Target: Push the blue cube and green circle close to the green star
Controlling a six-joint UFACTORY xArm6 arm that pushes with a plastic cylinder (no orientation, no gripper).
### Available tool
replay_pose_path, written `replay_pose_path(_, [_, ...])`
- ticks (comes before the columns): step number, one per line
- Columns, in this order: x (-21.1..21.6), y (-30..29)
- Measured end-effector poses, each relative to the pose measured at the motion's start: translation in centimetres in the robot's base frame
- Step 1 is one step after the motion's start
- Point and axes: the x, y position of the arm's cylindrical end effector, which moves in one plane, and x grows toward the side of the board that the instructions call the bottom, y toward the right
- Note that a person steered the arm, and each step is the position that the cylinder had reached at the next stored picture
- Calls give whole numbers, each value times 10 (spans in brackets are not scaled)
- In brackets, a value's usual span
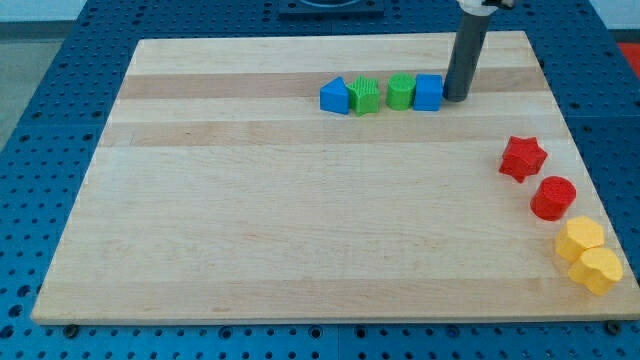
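- Near the view's top, right of centre, you find my tip (455, 97) resting on the wooden board (300, 220), at the lower end of the straight dark rod (466, 55) that comes down from the upper edge.
- You have no jaws to check here: the arm ends in this bare rod, so nothing opens, closes or holds anything.
- Look just to the view's left of my tip and you see the blue cube (428, 92); my tip stands right against its right-hand side, touching or all but touching, and you cannot tell which.
- Left of the cube, and touching it or nearly so, you have the green circle (400, 91).
- Go a step further left, across a small gap, and you meet the green star (365, 96), with its ridged sides.
- Pressed against the star's left side sits a second blue block (334, 95), with a peaked top like a small house; its exact shape is hard to make out.
- You can read these four blocks as one short row running left to right along the board's upper part, with my tip at the row's right end.
- Well apart from that row, down the view's right edge, you see a red star (522, 158), and below it a red round block (553, 197).
- Below those, near the board's lower right corner, two yellow blocks (580, 239) (598, 269) lie touching each other, their shapes rounded and many-sided.
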Motion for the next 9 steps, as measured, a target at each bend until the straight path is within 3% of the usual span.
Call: replay_pose_path(9, [1, -14])
